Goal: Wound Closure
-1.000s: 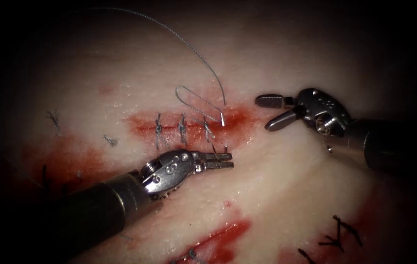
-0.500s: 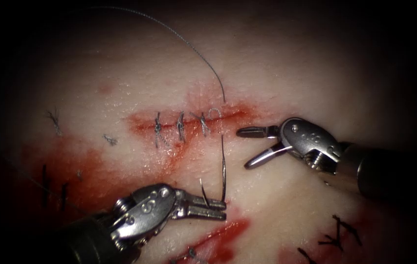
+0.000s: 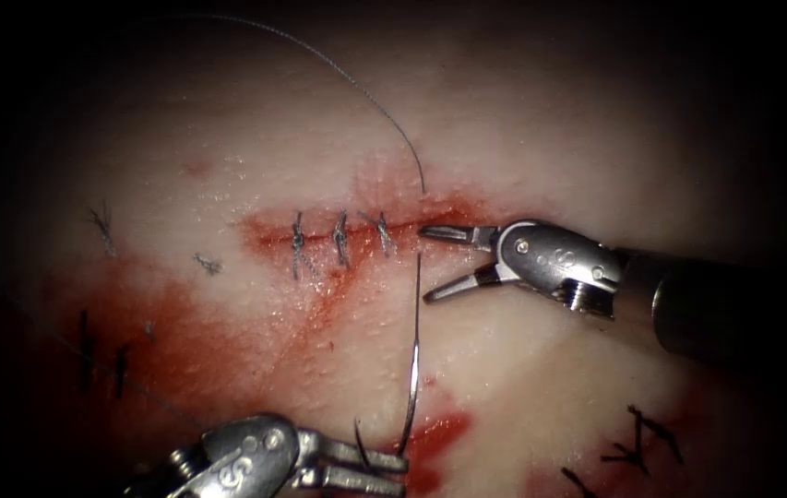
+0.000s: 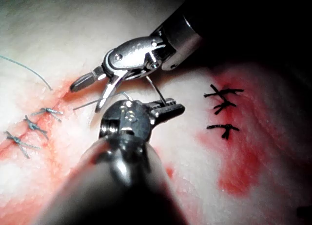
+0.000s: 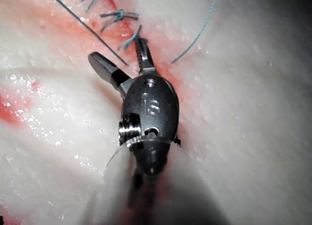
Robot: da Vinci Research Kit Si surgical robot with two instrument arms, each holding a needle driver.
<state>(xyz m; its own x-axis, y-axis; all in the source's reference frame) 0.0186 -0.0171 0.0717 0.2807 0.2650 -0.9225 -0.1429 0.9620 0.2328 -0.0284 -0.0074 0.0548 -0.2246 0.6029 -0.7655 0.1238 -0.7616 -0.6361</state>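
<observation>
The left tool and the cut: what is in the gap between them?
In the endoscope view, a taut thread runs from the cut down to the needle held by the left tool, over wet tissue with red fluid.

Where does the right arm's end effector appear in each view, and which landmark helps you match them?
Endoscope view: right end effector, open and empty, at the cut's right end.
Left wrist view: beyond the left end effector, which grips the needle clear of the tissue.
Right wrist view: pointing at the stitches.
Shared landmark: the three stitches.
</observation>
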